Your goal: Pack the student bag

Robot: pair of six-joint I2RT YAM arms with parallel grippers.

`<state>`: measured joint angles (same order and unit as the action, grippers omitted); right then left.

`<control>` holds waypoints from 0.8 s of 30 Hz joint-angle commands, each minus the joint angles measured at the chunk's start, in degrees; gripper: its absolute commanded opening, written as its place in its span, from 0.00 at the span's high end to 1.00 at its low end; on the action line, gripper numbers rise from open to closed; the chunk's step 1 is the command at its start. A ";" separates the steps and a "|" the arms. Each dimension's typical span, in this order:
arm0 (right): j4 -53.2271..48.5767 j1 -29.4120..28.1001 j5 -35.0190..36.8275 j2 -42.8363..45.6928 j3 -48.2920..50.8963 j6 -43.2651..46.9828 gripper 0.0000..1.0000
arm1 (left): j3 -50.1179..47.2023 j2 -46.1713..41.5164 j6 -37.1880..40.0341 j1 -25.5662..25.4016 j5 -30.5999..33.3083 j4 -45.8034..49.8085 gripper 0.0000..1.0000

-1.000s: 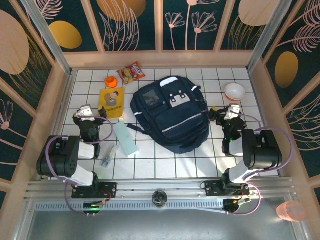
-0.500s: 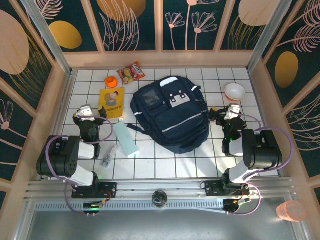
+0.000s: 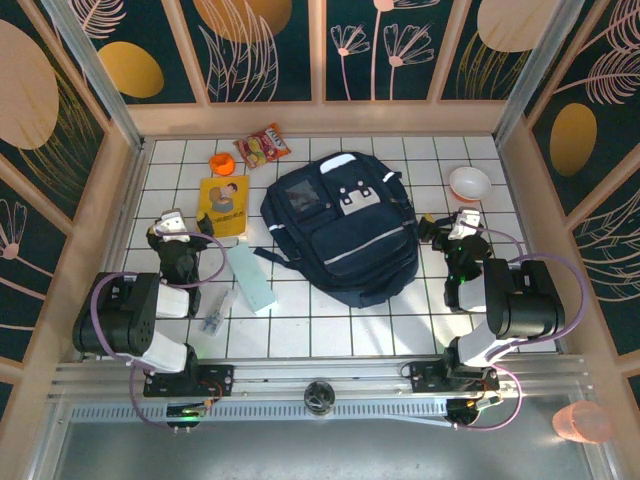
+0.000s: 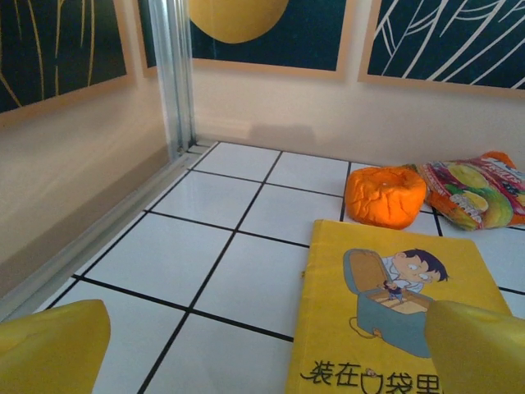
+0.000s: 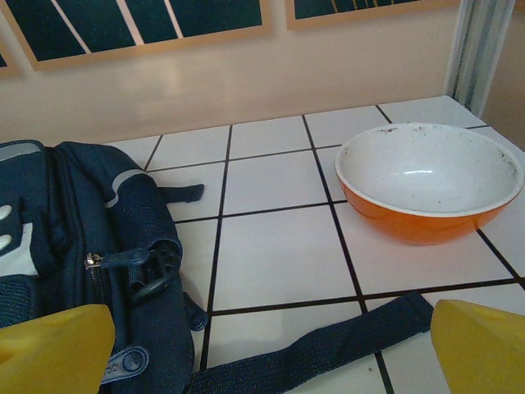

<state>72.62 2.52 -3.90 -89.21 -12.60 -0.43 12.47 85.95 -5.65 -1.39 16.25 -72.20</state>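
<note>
Both jaws stand wide apart and hold nothing. My left gripper [image 3: 173,232] points away from the bases along the left side of the white tiled table [image 3: 300,335]. My right gripper [image 3: 456,230] does the same on the right.

The student bag [image 3: 340,235] lies flat between the two, front pocket up. Its long axis runs from the far end towards the near edge, tilted a little to the right as it comes near. The bag's right flank is just beside my right gripper, while my left is well apart from it, so the right arm is the nearer one.

Through the right wrist camera, my right gripper [image 5: 262,349] has the student bag [image 5: 74,213] low on its left. A zip pull [image 5: 107,260] shows on that flank, and a loose strap [image 5: 316,349] crosses the tiles just ahead. An orange bowl [image 5: 426,176] sits further ahead on the right.

My left gripper [image 4: 262,353] faces the yellow picture book [image 4: 394,320], which is just ahead and right of centre. Beyond it are a squashed orange thing [image 4: 384,195] and a snack packet [image 4: 476,193].

I judge the zip is for my right jaws and the book for my left. Whether the main compartment is open, I cannot tell.
</note>
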 commanded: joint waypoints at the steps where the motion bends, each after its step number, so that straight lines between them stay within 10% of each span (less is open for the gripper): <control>1: 1.34 -0.24 1.27 0.09 -0.65 -0.37 0.01 | 3.93 -4.80 0.59 0.33 -3.50 8.91 0.09; 5: -1.61 -0.16 0.59 5.12 -0.24 -0.29 0.01 | 9.37 -11.61 -0.69 -0.19 -5.70 22.65 0.17; 13: -45.21 0.02 -1.33 24.20 -16.93 -10.55 0.01 | 23.13 -17.09 -11.64 -5.57 -12.61 50.94 0.28; 24: -68.53 -5.39 -14.91 13.26 -34.83 -22.13 0.01 | 30.20 -8.41 -24.49 -17.07 -22.90 56.99 0.41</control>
<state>13.45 0.40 -15.55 -73.56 -46.68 -17.87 40.40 74.81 -26.04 -15.42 -2.96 -18.65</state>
